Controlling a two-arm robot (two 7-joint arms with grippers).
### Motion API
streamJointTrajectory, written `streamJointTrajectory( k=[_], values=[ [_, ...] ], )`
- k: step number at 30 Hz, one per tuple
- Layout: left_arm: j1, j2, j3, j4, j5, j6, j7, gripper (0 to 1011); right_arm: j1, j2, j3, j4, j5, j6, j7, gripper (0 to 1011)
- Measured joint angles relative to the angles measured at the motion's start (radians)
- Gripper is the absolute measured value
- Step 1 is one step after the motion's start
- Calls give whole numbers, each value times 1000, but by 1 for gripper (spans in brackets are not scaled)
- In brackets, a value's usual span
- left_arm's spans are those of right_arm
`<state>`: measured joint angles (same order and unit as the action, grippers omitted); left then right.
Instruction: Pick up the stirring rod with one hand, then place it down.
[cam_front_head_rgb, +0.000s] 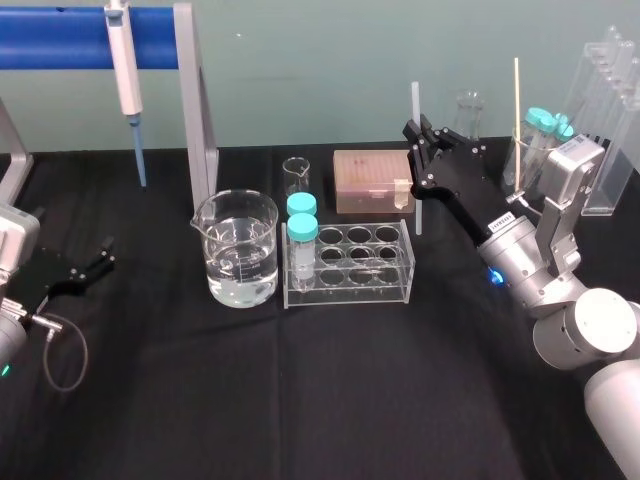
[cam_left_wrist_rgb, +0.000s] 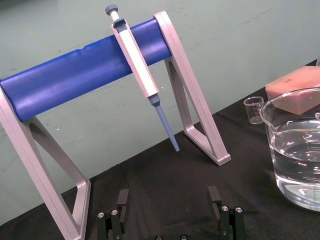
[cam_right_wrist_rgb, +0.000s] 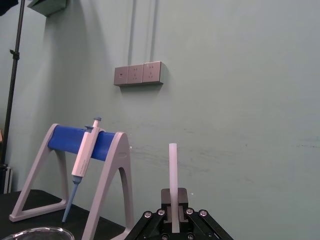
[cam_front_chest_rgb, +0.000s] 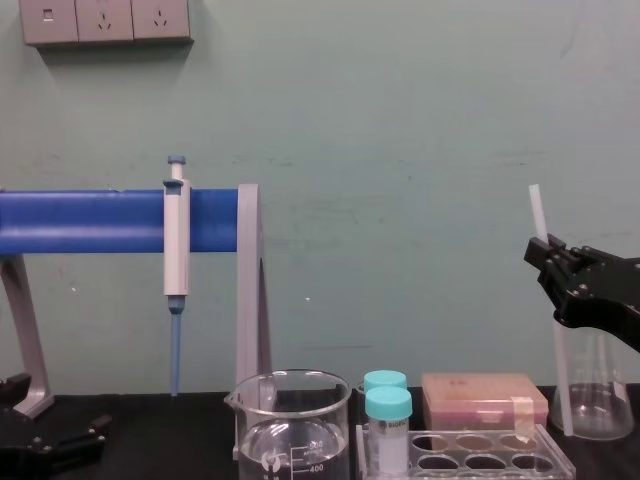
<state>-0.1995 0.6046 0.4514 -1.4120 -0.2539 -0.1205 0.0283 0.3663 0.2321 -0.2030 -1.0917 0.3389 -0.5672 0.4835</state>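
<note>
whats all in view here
rod: 1, translucent white, upright in right pincer
beaker: 1, clear, with water, centre-left
small beaker: 1, clear, behind rack
rack: 1, clear, centre
capped tubes: 2, teal caps, in rack
box: 1, pink, behind rack
pipette: 1, white, blue tip, on stand
stand: 1, blue bar, back left
flask: 1, clear, back right
stick: 1, yellowish, back right
left pincer: 1, black, open, far left
right pincer: 1, black, shut on rod
</note>
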Motion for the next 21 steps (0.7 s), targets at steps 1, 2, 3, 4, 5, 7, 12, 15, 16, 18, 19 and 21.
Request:
streamJointTrajectory(
  k=[1, 2, 3, 4, 5, 7, 12, 15, 16, 18, 19, 21],
  values=[
    [0, 0, 0, 0, 0, 0, 0, 1000, 0, 0, 0, 0, 0, 0, 0, 70],
    [0, 0, 0, 0, 0, 0, 0, 1000, 0, 0, 0, 0, 0, 0, 0, 70],
    [0, 0, 0, 0, 0, 0, 0, 1000, 0, 0, 1, 0, 0, 0, 1, 71],
    [0, 0, 0, 0, 0, 0, 0, 1000, 0, 0, 1, 0, 0, 0, 6, 71],
    [0, 0, 0, 0, 0, 0, 0, 1000, 2, 0, 1, 2, -1, -2, 16, 71],
    [0, 0, 0, 0, 0, 0, 0, 1000, 5, 0, 1, 5, -2, -5, 28, 70],
    [0, 0, 0, 0, 0, 0, 0, 1000, 26, 0, -8, 27, -6, -31, 76, 70],
    [0, 0, 0, 0, 0, 0, 0, 1000, 38, -2, -15, 39, -5, -44, 99, 70],
    [0, 0, 0, 0, 0, 0, 0, 1000, 41, -3, -17, 43, -4, -46, 103, 70],
    [0, 0, 0, 0, 0, 0, 0, 1000, 50, -5, -22, 56, -3, -53, 115, 71],
    [0, 0, 0, 0, 0, 0, 0, 1000, 58, -7, -25, 68, -2, -58, 122, 70],
    [0, 0, 0, 0, 0, 0, 0, 1000, 64, -8, -27, 78, -2, -61, 129, 70]
  ],
)
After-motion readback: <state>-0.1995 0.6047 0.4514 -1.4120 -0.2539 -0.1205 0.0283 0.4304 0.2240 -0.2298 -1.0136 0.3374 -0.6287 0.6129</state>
